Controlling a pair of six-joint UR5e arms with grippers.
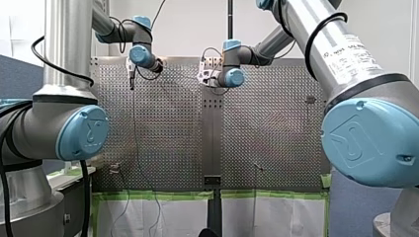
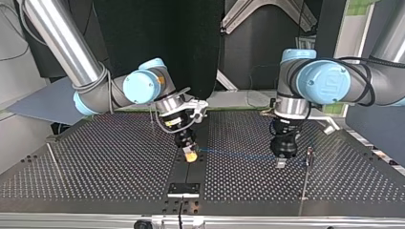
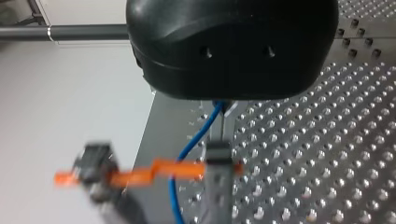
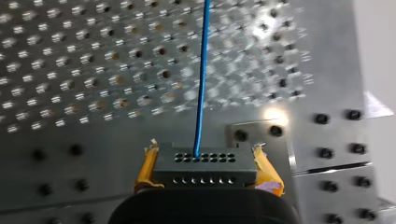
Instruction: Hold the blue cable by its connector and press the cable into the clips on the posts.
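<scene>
Your right hand (image 2: 191,155) clamps the connector (image 4: 205,163); left hand (image 2: 281,163) pinches the blue cable (image 3: 192,139) close by the orange clip (image 3: 180,169). Cable looks thin, light, floppy: grip it at the rigid connector.

Blue cable (image 4: 201,84); black connector (image 4: 205,170) dotted with holes, yellow pads (image 4: 267,170) flanking the connector; orange clip (image 3: 173,169); silver perforated counter (image 4: 93,70).

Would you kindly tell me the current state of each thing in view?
right gripper: shut on connector.
left gripper: shut on blue cable.
connector: clamped in right gripper.
blue cable: straight between the grippers.
orange clip: cable crosses it; seating unclear.
</scene>
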